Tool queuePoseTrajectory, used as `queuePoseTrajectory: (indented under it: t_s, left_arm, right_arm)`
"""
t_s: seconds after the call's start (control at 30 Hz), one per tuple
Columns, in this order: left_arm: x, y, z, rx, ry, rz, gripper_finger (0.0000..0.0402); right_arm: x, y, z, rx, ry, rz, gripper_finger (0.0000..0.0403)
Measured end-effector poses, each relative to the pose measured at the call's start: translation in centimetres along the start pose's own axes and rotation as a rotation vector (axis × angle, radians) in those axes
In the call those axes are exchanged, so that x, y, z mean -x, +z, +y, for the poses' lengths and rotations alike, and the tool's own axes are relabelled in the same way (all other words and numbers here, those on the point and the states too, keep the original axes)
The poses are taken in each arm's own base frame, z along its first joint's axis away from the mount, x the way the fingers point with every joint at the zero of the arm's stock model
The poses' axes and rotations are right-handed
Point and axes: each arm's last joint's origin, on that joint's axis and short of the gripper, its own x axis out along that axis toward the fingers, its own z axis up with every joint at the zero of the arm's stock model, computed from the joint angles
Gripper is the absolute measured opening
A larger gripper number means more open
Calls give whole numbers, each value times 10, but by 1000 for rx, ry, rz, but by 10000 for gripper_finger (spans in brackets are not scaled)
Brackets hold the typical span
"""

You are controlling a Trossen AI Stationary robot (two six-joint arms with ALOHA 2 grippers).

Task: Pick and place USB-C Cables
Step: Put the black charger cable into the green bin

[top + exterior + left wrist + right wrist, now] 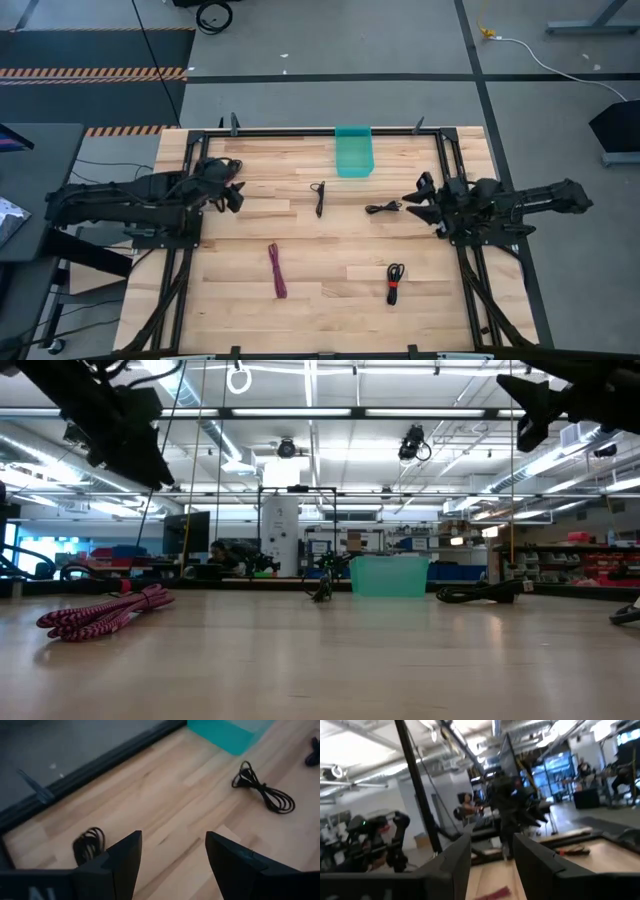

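Observation:
Several USB-C cables lie flat on the wooden table. In the high view a black one (319, 196) lies below the teal bin (353, 150), another black one (383, 208) is right of it, the purple one (277, 270) lies nearer, and a black-and-red one (394, 283) lies near right. A further black coil (89, 844) shows in the left wrist view, close to my left gripper (172, 845). That gripper (232, 192) is open, raised at the table's left. My right gripper (415, 200), also open (492, 851), hovers beside the right black cable, pointing level across the table.
The teal bin (390, 575) stands at the far edge's middle. A black frame rail (300, 131) runs along the table's far edge and sides. Bare wood lies between the cables in the table's middle. The purple cable (100, 615) is nearest the low camera.

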Motion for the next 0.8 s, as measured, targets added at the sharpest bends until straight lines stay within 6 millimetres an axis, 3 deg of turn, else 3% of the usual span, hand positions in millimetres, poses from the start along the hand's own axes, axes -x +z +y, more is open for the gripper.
queuePoseTrajectory:
  t_s: [0.2,0.4,0.67,0.8]
  left_arm:
    - [-7,1,-3,1,-10,32,227]
    - [-7,4,-6,-1,-45,9,227]
    - [0,15,-26,2,-304,-85,227]
    - [11,18,-41,-72,-425,-177,227]
  right_arm:
    - [-7,-6,2,-8,-22,48,154]
    - [-25,5,8,26,-83,129,154]
    - [-67,18,12,139,-393,615,153]
    - [-91,20,14,187,-460,837,153]
